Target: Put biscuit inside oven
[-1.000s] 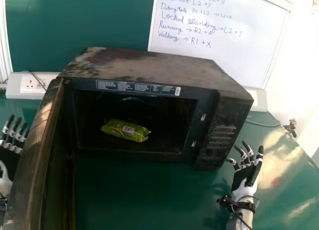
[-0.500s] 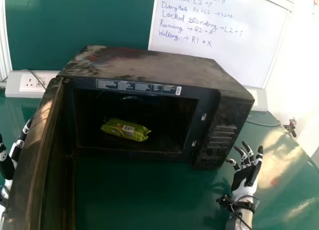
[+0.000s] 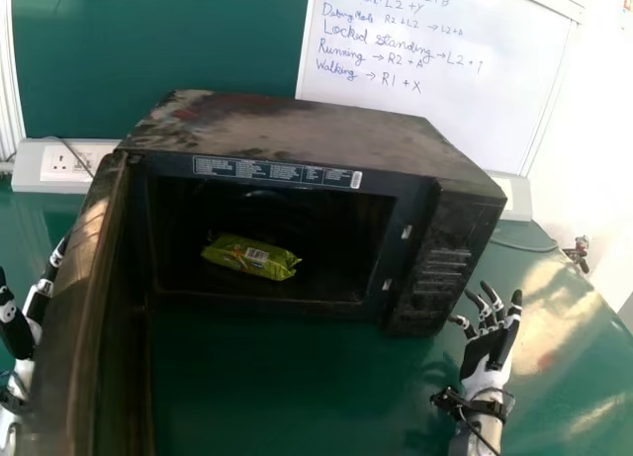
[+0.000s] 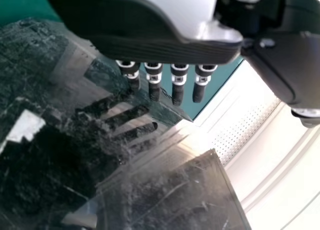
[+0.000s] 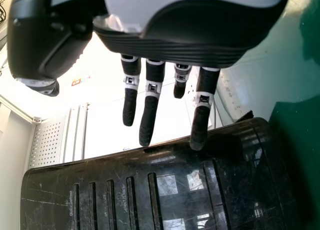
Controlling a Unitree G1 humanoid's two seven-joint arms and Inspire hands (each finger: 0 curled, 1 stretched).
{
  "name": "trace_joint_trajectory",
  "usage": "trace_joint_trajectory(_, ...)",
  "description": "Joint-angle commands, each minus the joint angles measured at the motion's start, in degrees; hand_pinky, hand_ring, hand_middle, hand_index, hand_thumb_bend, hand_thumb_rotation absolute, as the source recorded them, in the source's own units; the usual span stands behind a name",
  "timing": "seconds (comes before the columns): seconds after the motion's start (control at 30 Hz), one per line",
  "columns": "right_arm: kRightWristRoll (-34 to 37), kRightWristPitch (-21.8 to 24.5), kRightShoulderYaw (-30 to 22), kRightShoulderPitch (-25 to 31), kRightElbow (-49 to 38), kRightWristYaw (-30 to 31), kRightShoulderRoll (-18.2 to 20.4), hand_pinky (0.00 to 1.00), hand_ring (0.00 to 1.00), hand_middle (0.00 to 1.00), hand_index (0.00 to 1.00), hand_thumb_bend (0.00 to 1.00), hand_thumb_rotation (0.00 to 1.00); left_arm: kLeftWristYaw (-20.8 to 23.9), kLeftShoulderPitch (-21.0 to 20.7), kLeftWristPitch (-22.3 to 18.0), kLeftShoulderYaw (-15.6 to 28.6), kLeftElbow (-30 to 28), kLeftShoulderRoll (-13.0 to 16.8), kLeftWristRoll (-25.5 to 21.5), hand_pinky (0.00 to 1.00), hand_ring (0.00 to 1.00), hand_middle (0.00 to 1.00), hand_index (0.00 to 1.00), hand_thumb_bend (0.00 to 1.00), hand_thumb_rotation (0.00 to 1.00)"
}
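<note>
The green biscuit packet (image 3: 250, 257) lies on the floor of the black oven (image 3: 297, 130), inside its cavity. The oven door (image 3: 74, 308) stands swung open on the left. My left hand (image 3: 20, 327) is at the left edge, on the outer side of the door, partly hidden by it. In the left wrist view my left hand (image 4: 177, 83) has its fingers extended beside a dark glossy surface. My right hand (image 3: 485, 347) rests open to the right of the oven's control side. The right wrist view shows my right hand (image 5: 150, 105) with straight fingers near the oven's front panel (image 5: 150, 190).
Around the oven spreads the green table (image 3: 267, 387). Behind it are a wall socket (image 3: 64, 165) at the left and a whiteboard (image 3: 425, 80). A cable (image 3: 524, 246) runs along the table at the right.
Compared with a second ago, my left hand has changed its pose beside the door's outer side, and its fingers sit closer to the door. The packet and my right hand are practically still.
</note>
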Motion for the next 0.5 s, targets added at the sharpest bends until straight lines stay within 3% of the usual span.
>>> trace_joint_trajectory(0.0, 0.0, 0.6, 0.1, 2.4, 1.9, -0.2, 2.5, 0.35, 0.44, 0.55, 0.71, 0.79, 1.00, -1.3, 0.3, 0.6, -2.0, -1.1, -0.6, 0.3, 0.17, 0.36, 0.46, 0.58, 0.00, 0.00)
trace_joint_trajectory(0.47, -0.2, 0.4, 0.1, 2.6, 1.6, -0.1, 2.6, 0.34, 0.43, 0.55, 0.71, 0.80, 1.00, -1.2, 0.8, 1.1, -3.9, -2.2, -1.3, 0.5, 0.17, 0.37, 0.46, 0.58, 0.00, 0.00)
